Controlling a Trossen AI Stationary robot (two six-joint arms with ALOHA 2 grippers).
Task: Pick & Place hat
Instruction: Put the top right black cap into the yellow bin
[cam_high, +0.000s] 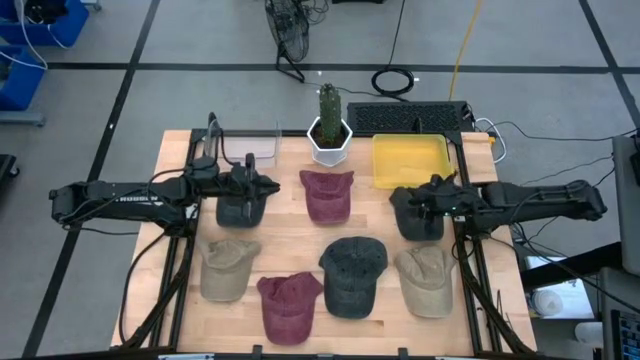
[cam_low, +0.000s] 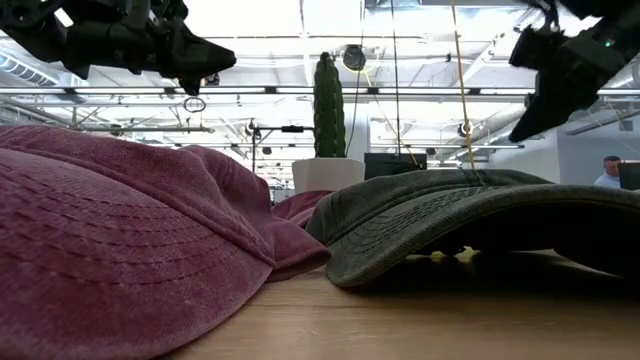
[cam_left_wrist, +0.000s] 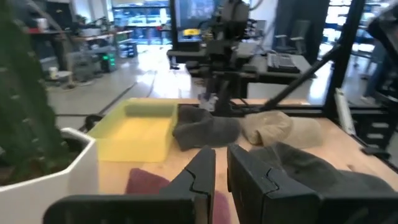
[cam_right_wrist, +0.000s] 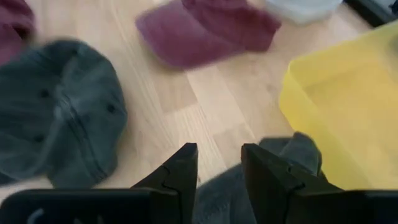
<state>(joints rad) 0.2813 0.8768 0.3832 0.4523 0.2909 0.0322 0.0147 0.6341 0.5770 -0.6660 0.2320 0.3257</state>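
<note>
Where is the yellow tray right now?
In the high view, the yellow plastic tray sits at the table's far edge on the right side, beside the white pot with the cactus, just above the right hand.

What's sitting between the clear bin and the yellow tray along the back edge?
High view: a cactus in a white pot stands between the clear bin and yellow tray.

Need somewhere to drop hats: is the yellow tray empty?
Empty: the yellow tray shows only bare yellow floor in the high view.

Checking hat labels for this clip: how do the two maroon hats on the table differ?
The back maroon hat lies mid-table just in front of the cactus pot; the front maroon hat lies at the table's front edge. The back one's brim points toward the front; the front one's toward front-left. Both are the same colour and free of either gripper.
</note>
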